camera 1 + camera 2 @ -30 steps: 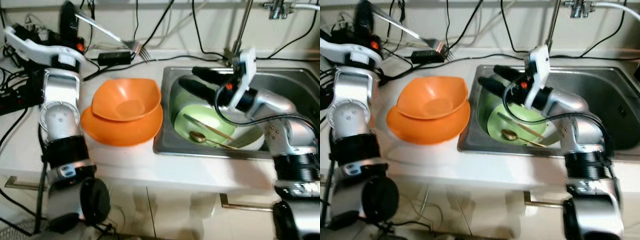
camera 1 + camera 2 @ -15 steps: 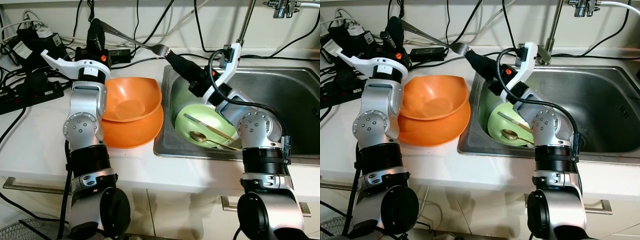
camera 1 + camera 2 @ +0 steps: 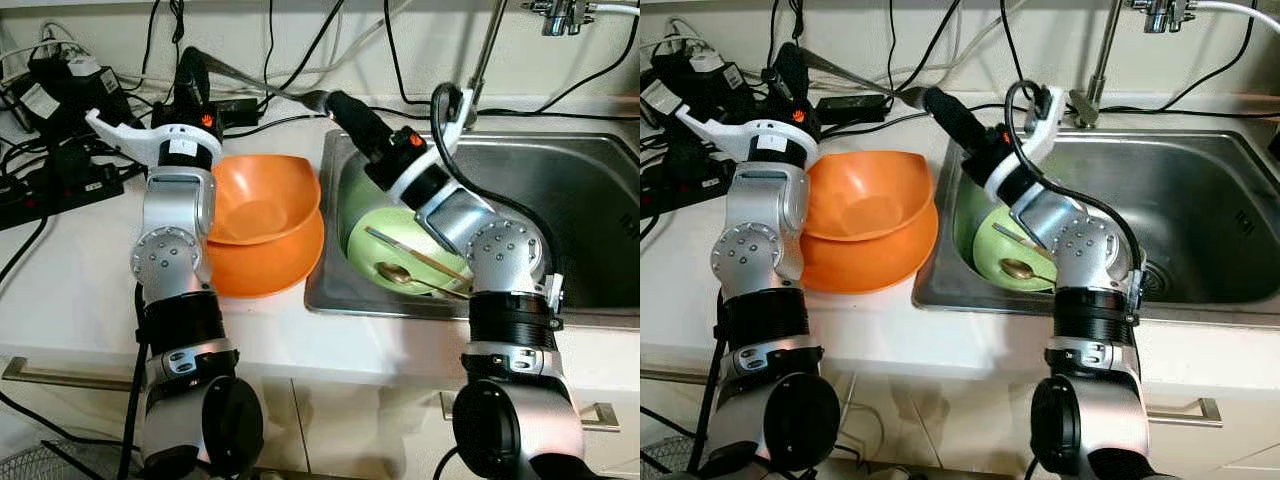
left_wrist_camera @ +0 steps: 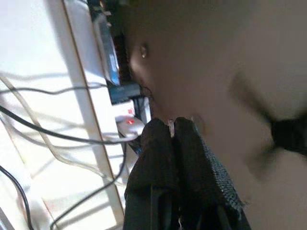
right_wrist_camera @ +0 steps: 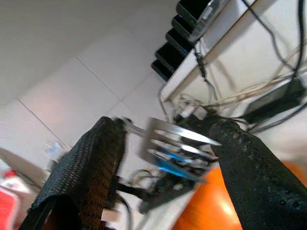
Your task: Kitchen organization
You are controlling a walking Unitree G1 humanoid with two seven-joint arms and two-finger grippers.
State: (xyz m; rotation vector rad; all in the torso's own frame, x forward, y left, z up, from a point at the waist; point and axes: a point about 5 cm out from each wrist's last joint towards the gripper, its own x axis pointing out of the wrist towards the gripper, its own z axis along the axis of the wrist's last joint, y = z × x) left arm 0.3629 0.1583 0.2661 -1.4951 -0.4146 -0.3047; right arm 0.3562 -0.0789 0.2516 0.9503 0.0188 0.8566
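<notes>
A metal fork (image 3: 255, 83) hangs level over the back of the counter. My left gripper (image 3: 190, 65) is shut on its handle, and a thin strip of metal shows between the closed fingers (image 4: 160, 139) in the left wrist view. My right gripper (image 3: 332, 102) is at the fork's head and is open. In the right wrist view the tines (image 5: 175, 139) lie between its two spread fingers (image 5: 98, 158), close to one of them. An orange bowl (image 3: 258, 195) rests on an orange plate (image 3: 270, 268) below the fork.
The steel sink (image 3: 590, 190) holds a green bowl (image 3: 395, 235) with a spoon (image 3: 398, 272) and another long utensil in it. The faucet (image 3: 486, 50) rises behind the sink. Power strips (image 3: 70, 180) and cables crowd the counter's back left.
My right gripper swung left from over the sink until its fingers came around the fork's head. The left gripper kept hold of the fork. The camera view barely shifted.
</notes>
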